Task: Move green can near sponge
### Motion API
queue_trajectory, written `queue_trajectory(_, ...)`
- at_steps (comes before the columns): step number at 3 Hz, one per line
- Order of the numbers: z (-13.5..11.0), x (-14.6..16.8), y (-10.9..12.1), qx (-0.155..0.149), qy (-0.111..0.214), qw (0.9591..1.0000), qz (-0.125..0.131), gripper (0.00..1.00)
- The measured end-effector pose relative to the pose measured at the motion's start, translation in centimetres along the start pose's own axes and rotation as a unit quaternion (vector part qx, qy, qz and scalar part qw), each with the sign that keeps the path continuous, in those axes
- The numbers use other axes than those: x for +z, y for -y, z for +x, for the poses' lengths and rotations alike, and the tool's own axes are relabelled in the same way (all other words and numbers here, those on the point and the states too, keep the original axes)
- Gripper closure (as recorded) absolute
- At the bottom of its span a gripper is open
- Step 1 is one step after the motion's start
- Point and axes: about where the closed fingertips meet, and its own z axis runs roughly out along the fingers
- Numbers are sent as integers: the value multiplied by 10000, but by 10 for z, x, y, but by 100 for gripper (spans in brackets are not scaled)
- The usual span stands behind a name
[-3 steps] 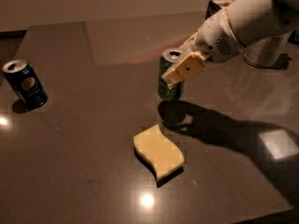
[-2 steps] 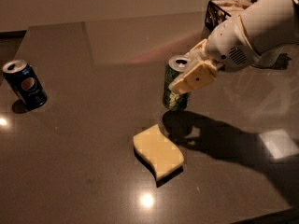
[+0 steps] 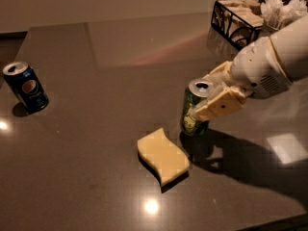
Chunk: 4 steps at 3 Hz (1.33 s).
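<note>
The green can is held upright just above the dark table, its silver top with the pull-tab opening showing. My gripper comes in from the right and is shut on the green can, one pale finger across its near side. The pale yellow sponge with wavy edges lies flat just left of and in front of the can, a small gap between them.
A dark blue Pepsi can stands at the far left. A black wire basket with napkins sits at the back right, crumpled paper beside it. My white arm fills the right side.
My gripper has carried the green can forward and to the right, toward the front of the table, bringing it down beside the sponge. The Pepsi can has not moved.
</note>
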Motion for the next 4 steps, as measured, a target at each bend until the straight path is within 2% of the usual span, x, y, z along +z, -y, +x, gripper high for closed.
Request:
queue_trajectory(1,14,2,-12,-106,-13,9999,-95,100)
queue_trajectory(2,20,7,-18,-199,-36,9996,-177,82)
queue_trajectory(4,17,22,-30,-412,-47,9983,-399,36)
